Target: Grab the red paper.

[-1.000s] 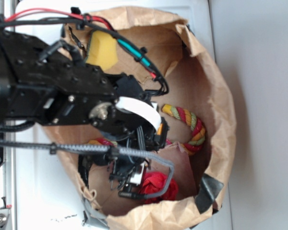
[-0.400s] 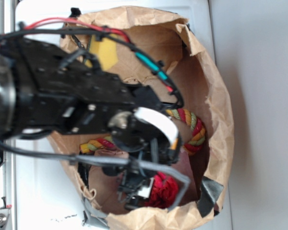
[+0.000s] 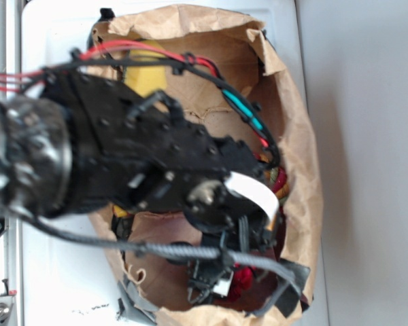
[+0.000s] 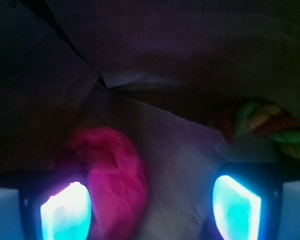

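While the arm (image 3: 122, 163) is reaching down into the brown paper bag (image 3: 299, 136), its jaws are spread wide, holding nothing. Red paper (image 4: 115, 175) sits by the left finger, off-centre, so I'd shift over, then clamp.

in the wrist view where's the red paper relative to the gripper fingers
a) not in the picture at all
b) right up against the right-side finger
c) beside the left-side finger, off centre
c: the red paper sits right by the finger on the left of the wrist picture, while the open gripper leaves bare bag floor toward the other finger.
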`<state>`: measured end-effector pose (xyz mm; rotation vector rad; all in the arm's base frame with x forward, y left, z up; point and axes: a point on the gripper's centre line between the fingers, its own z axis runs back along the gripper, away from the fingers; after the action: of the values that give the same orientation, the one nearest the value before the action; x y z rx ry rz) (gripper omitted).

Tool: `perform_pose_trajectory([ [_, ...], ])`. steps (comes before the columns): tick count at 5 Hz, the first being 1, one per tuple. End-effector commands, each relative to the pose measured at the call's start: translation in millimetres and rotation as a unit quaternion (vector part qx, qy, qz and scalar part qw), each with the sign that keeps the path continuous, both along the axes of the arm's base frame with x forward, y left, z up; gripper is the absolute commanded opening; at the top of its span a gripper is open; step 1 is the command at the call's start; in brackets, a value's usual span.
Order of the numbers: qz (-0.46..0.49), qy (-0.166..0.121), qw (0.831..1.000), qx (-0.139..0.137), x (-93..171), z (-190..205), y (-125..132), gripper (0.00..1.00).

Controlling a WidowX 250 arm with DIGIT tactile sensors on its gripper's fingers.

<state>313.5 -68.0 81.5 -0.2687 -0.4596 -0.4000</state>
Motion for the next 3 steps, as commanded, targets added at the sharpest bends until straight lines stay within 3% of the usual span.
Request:
perform_pose_trajectory([
  [1, -0.074, -0.033, 0.996, -0.029, -8, 27, -28, 1.00],
  [3, -0.106, -0.012, 0.994, -0.011, -20, 16, -42, 1.00],
])
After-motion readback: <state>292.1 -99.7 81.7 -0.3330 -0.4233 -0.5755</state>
